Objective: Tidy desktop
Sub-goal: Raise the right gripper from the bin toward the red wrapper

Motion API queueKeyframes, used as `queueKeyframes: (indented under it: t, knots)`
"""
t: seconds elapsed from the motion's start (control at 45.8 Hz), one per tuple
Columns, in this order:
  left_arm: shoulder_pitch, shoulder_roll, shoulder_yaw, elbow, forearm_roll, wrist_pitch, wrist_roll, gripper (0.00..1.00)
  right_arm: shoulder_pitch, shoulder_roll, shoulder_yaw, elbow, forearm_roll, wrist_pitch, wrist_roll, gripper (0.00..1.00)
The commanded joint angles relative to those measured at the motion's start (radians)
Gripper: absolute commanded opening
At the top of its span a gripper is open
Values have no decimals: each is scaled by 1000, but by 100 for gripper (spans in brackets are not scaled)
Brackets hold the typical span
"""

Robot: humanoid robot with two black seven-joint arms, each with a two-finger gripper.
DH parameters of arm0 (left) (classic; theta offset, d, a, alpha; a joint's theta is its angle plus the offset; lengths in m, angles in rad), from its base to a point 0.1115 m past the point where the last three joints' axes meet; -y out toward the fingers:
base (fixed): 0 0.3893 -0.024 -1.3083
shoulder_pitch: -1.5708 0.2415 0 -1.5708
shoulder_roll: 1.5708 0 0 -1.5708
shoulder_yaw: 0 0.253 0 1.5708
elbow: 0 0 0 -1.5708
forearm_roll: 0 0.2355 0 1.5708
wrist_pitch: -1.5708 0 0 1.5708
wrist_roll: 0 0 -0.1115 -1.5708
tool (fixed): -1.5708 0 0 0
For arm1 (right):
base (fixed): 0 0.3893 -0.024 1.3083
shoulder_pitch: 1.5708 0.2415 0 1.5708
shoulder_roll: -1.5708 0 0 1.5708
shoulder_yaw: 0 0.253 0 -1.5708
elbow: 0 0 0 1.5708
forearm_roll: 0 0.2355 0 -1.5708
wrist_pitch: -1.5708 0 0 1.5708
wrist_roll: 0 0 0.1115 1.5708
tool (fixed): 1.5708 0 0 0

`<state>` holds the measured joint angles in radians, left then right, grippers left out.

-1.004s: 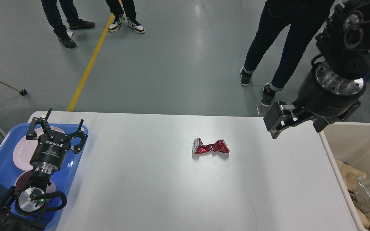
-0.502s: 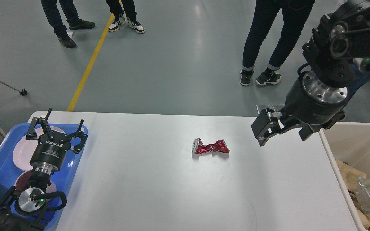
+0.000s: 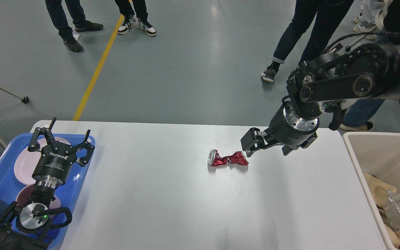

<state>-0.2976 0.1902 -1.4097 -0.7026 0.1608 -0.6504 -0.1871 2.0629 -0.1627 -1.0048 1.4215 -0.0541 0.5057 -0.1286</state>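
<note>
White worktop (image 3: pixel 172 208) fills most of what I see, smooth, matte, rounded corners, nearly bare. Nearest, left tool (image 3: pixel 61 140) hangs over blue tray (image 3: pixel 2 180) w/ plates, fingers spread wide. Mid-worktop lies a crushed red can (image 3: pixel 227 159). Right tool (image 3: pixel 250 142) has swung in from the bin (image 3: pixel 377 146) side, now coming down toward the can, still well above the table; can't tell its opening. Pickup looks imminent.
</note>
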Motion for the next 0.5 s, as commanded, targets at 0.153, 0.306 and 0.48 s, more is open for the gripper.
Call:
queueKeyframes:
  t: [0.153,0.306,0.48]
  knots:
    - [0,0,0,0,0,0,0,96,-260,80,31,-301,-62,-127,4,100]
    - [0,0,0,0,-1,0,0,96,-429,164,31,-512,-118,-141,12,100]
    - [0,0,-2,0,0,0,0,96,-638,258,34,-771,-141,-159,21,100]
